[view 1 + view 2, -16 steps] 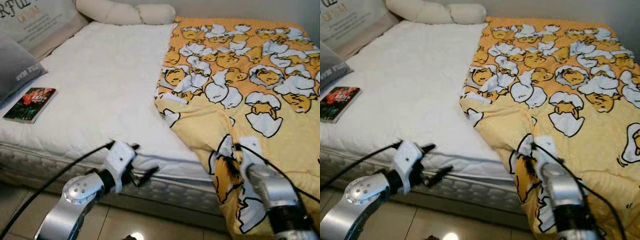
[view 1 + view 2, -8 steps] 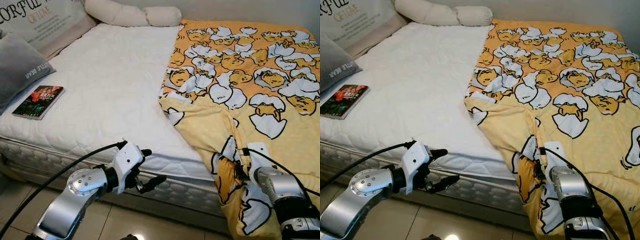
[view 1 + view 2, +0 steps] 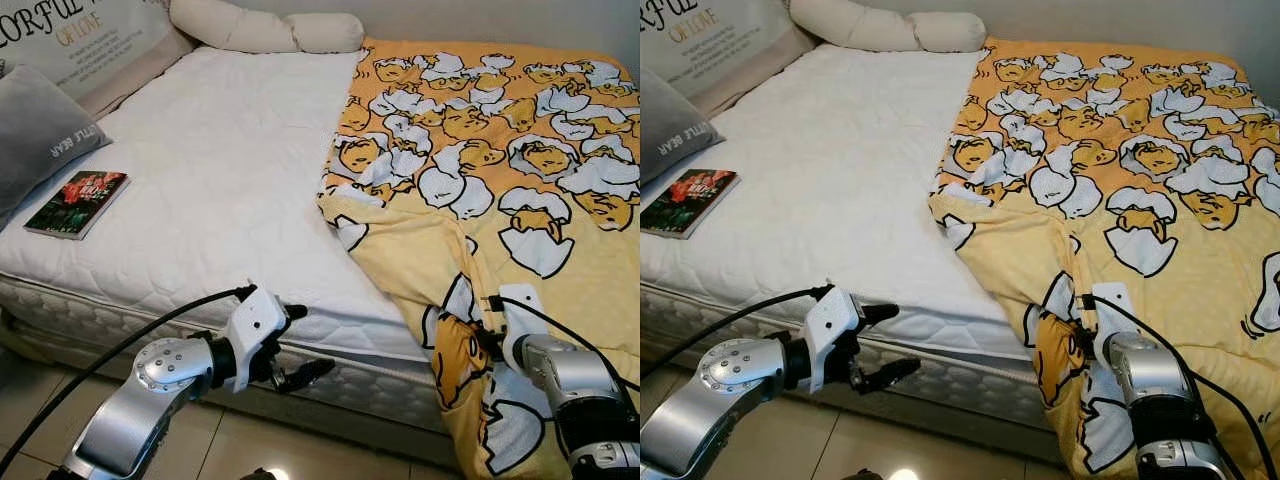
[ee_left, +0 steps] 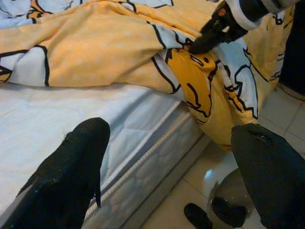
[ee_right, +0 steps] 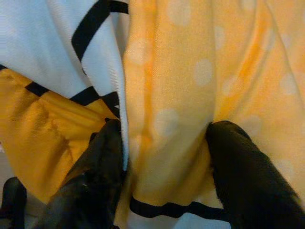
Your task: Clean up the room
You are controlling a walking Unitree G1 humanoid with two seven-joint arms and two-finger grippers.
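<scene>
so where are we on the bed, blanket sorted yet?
Not yet. Done: nothing visibly finished. In hand: the right gripper is open around a fold of the yellow blanket at the bed's edge; the left gripper is open beside the mattress. Left: the blanket covers one side only, and a book lies on the mattress.

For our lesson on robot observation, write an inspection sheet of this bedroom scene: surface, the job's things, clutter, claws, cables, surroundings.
Surface: white quilted mattress, its robot-left part bare.
Job's things: yellow cartoon-print blanket covers the robot-right part and hangs over the near edge.
Clutter: book lies flat by the grey pillow; cream bolster at the far end.
Claws: left claw open, holding nothing, beside the mattress edge; right claw open around a blanket fold at the near edge.
Cables: a black cable runs along the left arm; another along the right.
Surroundings: tiled floor; printed cushion against the wall.
</scene>
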